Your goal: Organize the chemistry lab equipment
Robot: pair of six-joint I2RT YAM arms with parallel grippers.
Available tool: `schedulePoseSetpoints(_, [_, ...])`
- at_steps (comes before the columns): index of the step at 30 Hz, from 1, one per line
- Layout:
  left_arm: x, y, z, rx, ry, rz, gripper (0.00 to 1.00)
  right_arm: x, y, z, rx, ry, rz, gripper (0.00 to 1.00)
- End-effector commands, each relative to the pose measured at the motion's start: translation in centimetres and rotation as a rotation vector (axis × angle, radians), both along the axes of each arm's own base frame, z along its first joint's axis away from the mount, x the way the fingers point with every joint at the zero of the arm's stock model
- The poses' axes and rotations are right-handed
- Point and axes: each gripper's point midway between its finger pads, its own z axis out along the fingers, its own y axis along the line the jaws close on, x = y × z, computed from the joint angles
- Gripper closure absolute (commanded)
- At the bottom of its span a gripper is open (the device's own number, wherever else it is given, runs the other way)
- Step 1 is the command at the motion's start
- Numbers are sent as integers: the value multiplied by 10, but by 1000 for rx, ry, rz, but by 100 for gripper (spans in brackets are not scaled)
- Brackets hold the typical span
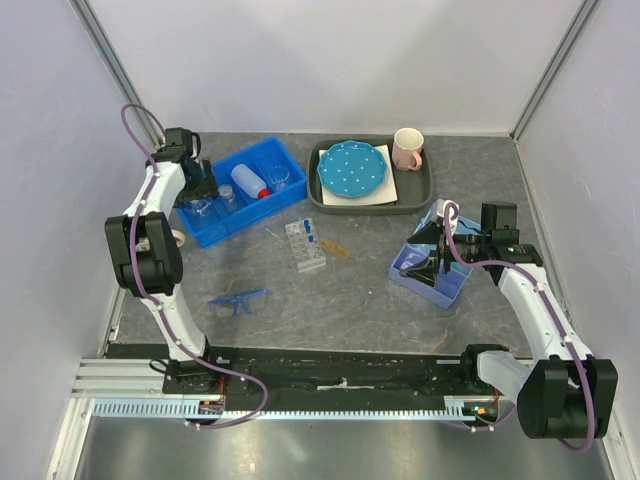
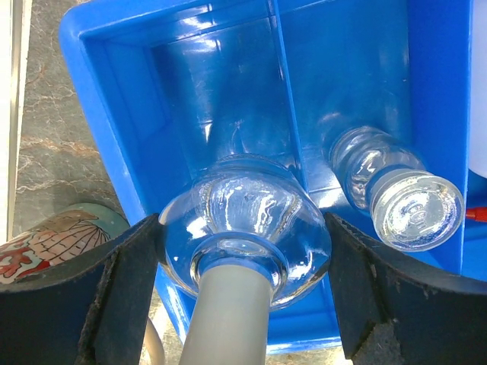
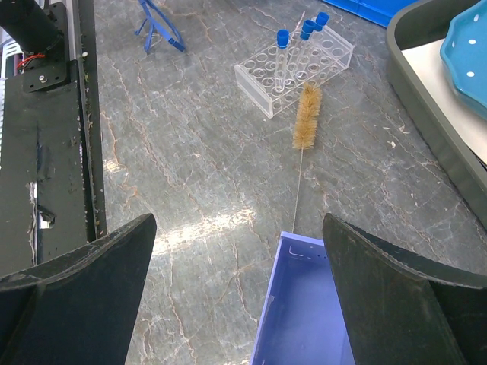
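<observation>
My left gripper (image 1: 200, 193) is over the blue bin (image 1: 290, 197), shut on a clear glass flask (image 2: 247, 217) with a grey neck, held over the bin's left compartment (image 2: 125, 99). A small glass bottle (image 2: 403, 201) stands in the compartment beside it. The white squeeze bottle (image 1: 250, 182) and a beaker (image 1: 278, 177) are in the bin. The test-tube rack (image 1: 305, 245) stands mid-table, also in the right wrist view (image 3: 297, 65). Blue safety glasses (image 1: 238, 299) lie near the front. My right gripper (image 1: 436, 262) is open and empty above a lavender box (image 3: 304, 312).
A dark tray (image 1: 418, 192) at the back holds the blue dotted plate (image 1: 352, 168); a pink mug (image 1: 407, 148) stands at its corner. A tube brush (image 3: 307, 118) lies beside the rack. A patterned beige mug (image 2: 53, 247) stands left of the bin.
</observation>
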Motion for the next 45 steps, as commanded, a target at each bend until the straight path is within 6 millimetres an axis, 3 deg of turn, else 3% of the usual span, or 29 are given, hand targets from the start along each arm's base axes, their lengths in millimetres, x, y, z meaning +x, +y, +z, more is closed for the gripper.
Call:
schedulePoseSetpoints(1, [15,9,14,49,-53,-27,52,2,4,14,21,-65,41,2])
schedulePoseSetpoints(8, [12,4,2,26,-15,-39,29,2,4,14,17,-66,38,2])
schedulePoseSetpoints(16, [8,-1,-11,3,36,-50,18,2,3,13,17,-63,37,2])
schedulePoseSetpoints(23, [7,-1,-6,6,31,-45,6,2,3,13,15,-63,37,2])
schedulePoseSetpoints(32, [7,-3,7,-6,3,-45,4,3,3,11,10,-61,35,2])
schedulePoseSetpoints(45, [7,-8,50,-22,-101,-49,4,4,2,10,5,-64,32,2])
